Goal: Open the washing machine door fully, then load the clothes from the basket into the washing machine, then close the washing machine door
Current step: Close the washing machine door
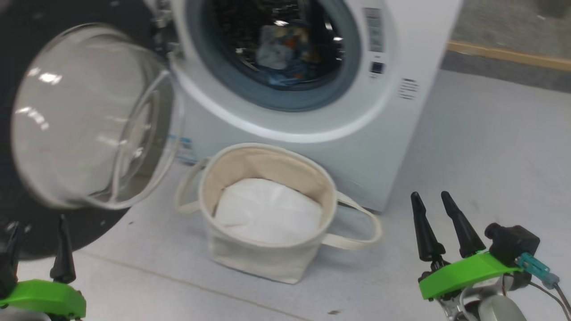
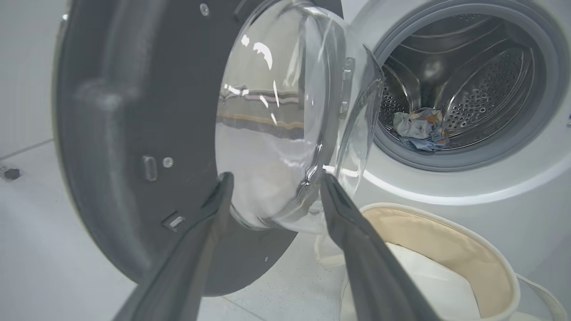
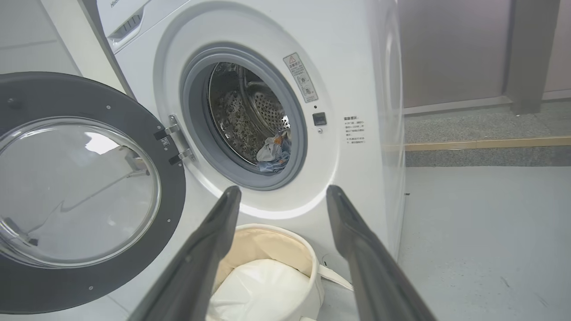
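Pale grey floor [image 1: 482, 147] runs under everything, with a wooden strip [image 1: 508, 55] along its far edge. We see the washing machine [image 1: 401, 142] standing on it. The washing machine door [image 1: 84, 120] is swung wide to our left, its glass bowl bulging toward us. The clothes [image 1: 287, 53] lie bunched at the bottom of the steel drum [image 2: 486, 89], blue and cream with orange patches. The basket [image 1: 263, 261] sits on the floor just in front of the machine, below the opening, and is empty down to its white bottom [image 1: 267, 209]. Our left gripper [image 1: 38, 223] hangs low in front of the door, jaws spread apart and holding nothing; we cannot tell whether it touches the glass. Our right gripper [image 1: 430, 194] hovers to the right of the basket, clear of it, jaws likewise apart and empty.
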`<state>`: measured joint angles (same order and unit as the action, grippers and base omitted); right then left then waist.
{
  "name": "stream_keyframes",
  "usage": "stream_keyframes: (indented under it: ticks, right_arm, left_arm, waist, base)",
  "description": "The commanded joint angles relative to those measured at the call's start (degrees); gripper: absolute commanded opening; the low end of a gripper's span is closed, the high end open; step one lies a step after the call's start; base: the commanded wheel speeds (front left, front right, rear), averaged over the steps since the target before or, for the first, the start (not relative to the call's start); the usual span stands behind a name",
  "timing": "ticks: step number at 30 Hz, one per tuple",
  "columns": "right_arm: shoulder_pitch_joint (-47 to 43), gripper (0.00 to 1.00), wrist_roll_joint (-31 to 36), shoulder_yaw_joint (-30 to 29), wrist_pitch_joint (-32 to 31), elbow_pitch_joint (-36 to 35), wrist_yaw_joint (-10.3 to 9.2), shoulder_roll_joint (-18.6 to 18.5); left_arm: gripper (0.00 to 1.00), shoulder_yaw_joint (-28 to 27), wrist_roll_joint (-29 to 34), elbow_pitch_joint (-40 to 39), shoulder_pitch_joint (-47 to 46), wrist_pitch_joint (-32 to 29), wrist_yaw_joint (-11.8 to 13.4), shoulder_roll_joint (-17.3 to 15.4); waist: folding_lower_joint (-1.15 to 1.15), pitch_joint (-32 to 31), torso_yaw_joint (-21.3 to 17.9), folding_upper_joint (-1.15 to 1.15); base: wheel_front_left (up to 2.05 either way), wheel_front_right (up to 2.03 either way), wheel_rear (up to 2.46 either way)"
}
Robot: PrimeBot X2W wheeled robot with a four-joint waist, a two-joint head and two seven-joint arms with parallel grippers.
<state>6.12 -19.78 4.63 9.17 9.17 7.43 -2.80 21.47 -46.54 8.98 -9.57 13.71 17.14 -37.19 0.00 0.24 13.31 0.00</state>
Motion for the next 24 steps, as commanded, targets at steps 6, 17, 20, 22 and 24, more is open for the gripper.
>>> stream_keyframes:
  ticks: [6,17,20,22,24]
  right_arm:
    - [2.9,1.0,-1.0,1.9,1.2,-0.7,0.06,-0.1]
    - [5.3,1.0,-1.0,3.9,0.9,0.0,0.06,-0.1]
    - [6.4,1.0,-1.1,4.7,0.8,0.8,0.06,-0.1]
    - [7.0,1.0,-1.1,5.1,0.9,1.3,0.06,-0.1]
    - [7.6,1.0,-1.2,5.4,1.1,1.9,0.06,-0.1]
  left_arm:
    - [1.0,-2.7,0.2,-2.4,-3.4,0.0,0.9,-2.1]
    - [1.0,-3.9,-0.8,-3.0,-3.9,0.0,1.6,-1.4]
    - [1.0,-4.9,-1.1,-3.2,-3.5,0.4,1.7,-1.3]
    - [1.0,-5.4,-1.1,-3.5,-3.2,0.5,1.6,-1.1]
    - [1.0,-6.4,-1.5,-3.8,-2.6,0.7,1.5,-0.8]
  waist:
    - [0.0,-0.8,10.3,0.0]
    - [0.0,0.9,16.7,0.0]
    - [0.0,1.4,17.0,0.0]
    - [0.0,1.6,17.0,0.0]
    - [0.0,1.8,17.1,0.0]
  base:
    - [0.0,0.0,0.0]
    - [0.0,0.0,0.0]
    - [0.0,0.0,0.0]
    - [0.0,0.0,0.0]
    - [0.0,0.0,0.0]
